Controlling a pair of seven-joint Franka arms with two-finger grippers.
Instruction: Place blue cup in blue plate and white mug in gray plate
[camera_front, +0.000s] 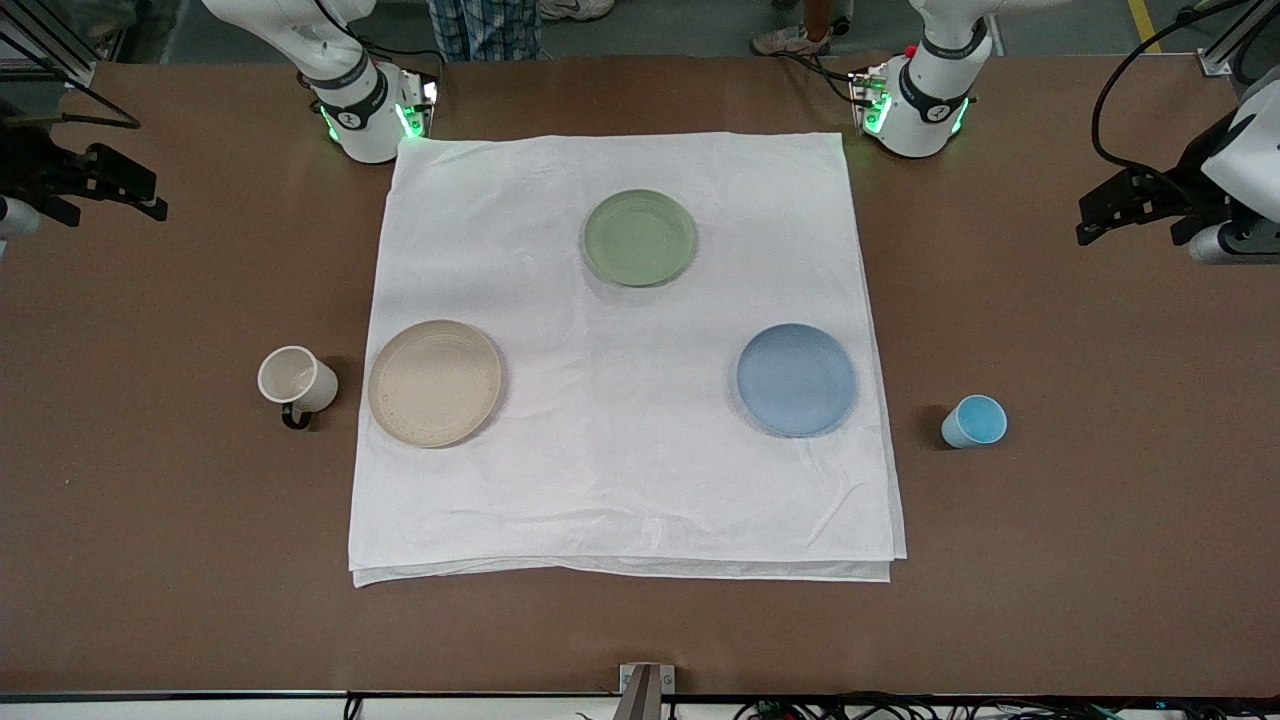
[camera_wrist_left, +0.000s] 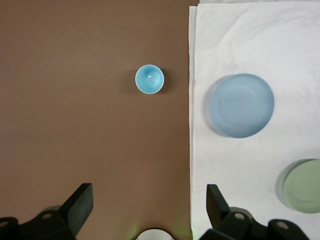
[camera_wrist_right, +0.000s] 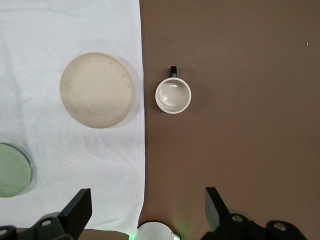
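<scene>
Left end effector: my fingers are spread wide with nothing between them, held high over the bare bench at my left arm's end, above the blue cup.
Right end effector: also spread wide and empty, high over the bench at my right arm's end, above the white mug.
Blue cup: stands upright on the brown bench, off the white cloth, beside the blue plate and toward my left arm's end.
Blue plate: lies on the cloth, empty, a little farther from the front camera than the cup.
White mug: upright on the bare bench just beside the cloth's edge, its dark loop handle turned toward the front camera.
Gray plate: beige-gray with faint rings, on the cloth right beside the mug, empty.
Sage-green plate: on the cloth between the two arm bases, not part of my job.
Handling, cup: I judge it light, rigid and smooth, likely to tip or slide if nudged. I would close across the rim, one finger inside and one outside, or around the tapered wall.
Handling, mug: it looks stiff and possibly breakable. I would pinch the rim away from the handle and set it down gently.
Writing: I can read no brand, label or text on the cups, plates or cloth.
</scene>
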